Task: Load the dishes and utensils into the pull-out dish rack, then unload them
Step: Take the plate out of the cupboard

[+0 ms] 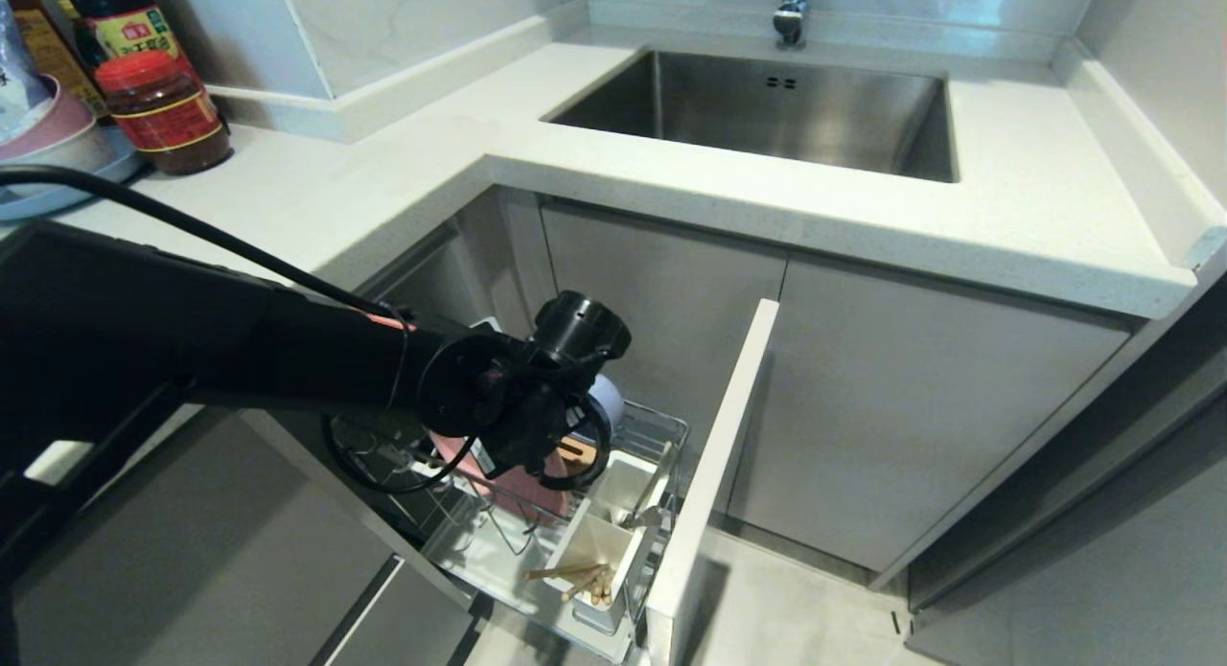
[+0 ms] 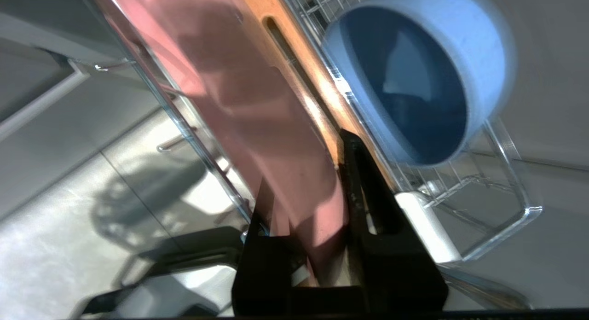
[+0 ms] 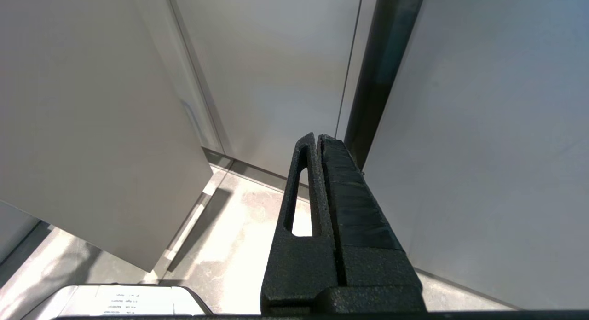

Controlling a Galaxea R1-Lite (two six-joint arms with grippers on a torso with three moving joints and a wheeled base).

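The pull-out dish rack (image 1: 671, 431) stands drawn out below the counter, with its pale cabinet front (image 1: 714, 474) on the right. In it the pink plate (image 2: 257, 108) stands on edge between the wire dividers. My left gripper (image 2: 303, 172) reaches down into the rack and is shut on that plate's rim. The pale blue-grey bowl (image 2: 414, 80) lies on its side at the back of the rack (image 1: 608, 404). Wooden chopsticks (image 1: 580, 578) and metal utensils (image 1: 654, 513) sit in the white utensil box (image 1: 613, 541). My right gripper (image 3: 317, 138) is shut and empty, parked low beside cabinet doors.
A slotted wooden board (image 2: 299, 80) stands in the rack between plate and bowl. On the counter lie the steel sink (image 1: 767, 110), a red sauce jar (image 1: 163, 115), bottles and a blue plate with stacked bowls (image 1: 57, 144). My left arm (image 1: 192, 350) crosses over the rack.
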